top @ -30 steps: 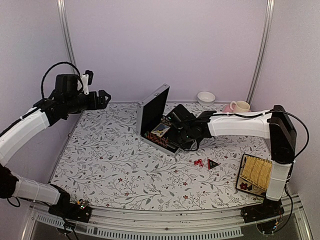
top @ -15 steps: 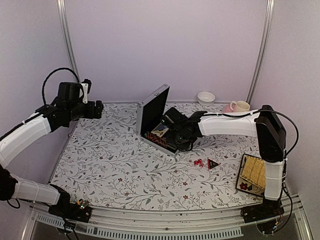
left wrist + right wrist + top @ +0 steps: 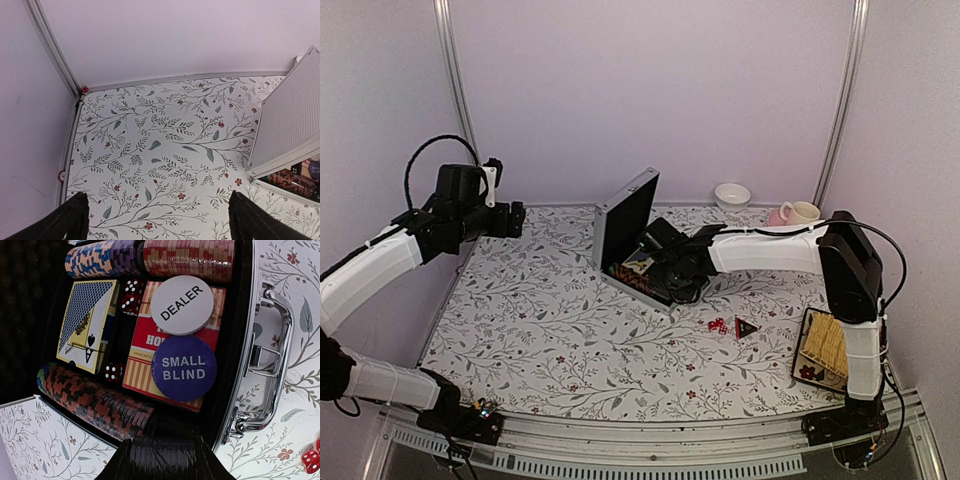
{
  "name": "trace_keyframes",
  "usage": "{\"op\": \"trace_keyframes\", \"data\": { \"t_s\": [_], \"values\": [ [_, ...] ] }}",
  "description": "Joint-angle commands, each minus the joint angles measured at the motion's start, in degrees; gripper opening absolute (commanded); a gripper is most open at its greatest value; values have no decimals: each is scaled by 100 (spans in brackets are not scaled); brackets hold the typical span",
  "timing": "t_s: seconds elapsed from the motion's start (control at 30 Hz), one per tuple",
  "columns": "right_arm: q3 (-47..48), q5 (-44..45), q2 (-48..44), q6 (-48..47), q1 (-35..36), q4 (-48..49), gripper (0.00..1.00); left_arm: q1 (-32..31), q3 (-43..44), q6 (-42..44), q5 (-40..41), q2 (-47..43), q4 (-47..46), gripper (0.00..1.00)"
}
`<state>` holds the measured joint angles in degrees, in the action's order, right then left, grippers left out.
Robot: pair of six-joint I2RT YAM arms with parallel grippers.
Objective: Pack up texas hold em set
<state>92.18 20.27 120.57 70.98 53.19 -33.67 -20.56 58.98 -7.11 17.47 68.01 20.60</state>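
The silver briefcase (image 3: 625, 222) stands open at mid-table, lid upright; its back shows in the left wrist view (image 3: 292, 125). Inside its black lining lie chip stacks (image 3: 95, 400), card decks (image 3: 90, 325), red dice (image 3: 131, 302), a white DEALER disc (image 3: 182, 305) and a blue SMALL BLIND disc (image 3: 184, 367). My right gripper (image 3: 672, 268) is over the case's near end, shut on a stack of black chips (image 3: 167, 457) by the case's handle side. Three red dice (image 3: 717, 325) and the black-red triangular marker (image 3: 745, 327) lie on the table. My left gripper (image 3: 515, 215) is open and empty, raised at far left (image 3: 157, 220).
A yellow woven tray (image 3: 823, 345) lies at the right edge. A pink cup on a saucer (image 3: 802, 212) and a white bowl (image 3: 732, 194) stand at the back right. The case's metal handle (image 3: 272, 360) faces right. Red dice lie beside it.
My right gripper has come down a little over the open case. My left arm dropped and drew back a little, then held still.
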Motion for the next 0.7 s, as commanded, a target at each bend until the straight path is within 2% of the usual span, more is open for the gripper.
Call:
{"op": "trace_keyframes", "data": {
  "t_s": [0.0, 0.2, 0.27, 0.43, 0.67],
  "values": [
    [12, 67, 101, 117, -20, -67, 17, 16, -49, 61, 38, 68, -74, 97],
    [-47, 36, 226, 147, -21, -99, 18, 12, -53, 70, 37, 81, -74, 97],
    [-59, 74, 253, 153, -21, -118, 24, 15, -59, 70, 43, 81, -74, 97],
    [-31, 79, 319, 184, -39, -149, 27, 11, -69, 72, 32, 80, -73, 97],
    [-7, 72, 337, 184, -62, -149, 43, 9, -79, 85, 37, 90, -74, 97]
  ]
}}
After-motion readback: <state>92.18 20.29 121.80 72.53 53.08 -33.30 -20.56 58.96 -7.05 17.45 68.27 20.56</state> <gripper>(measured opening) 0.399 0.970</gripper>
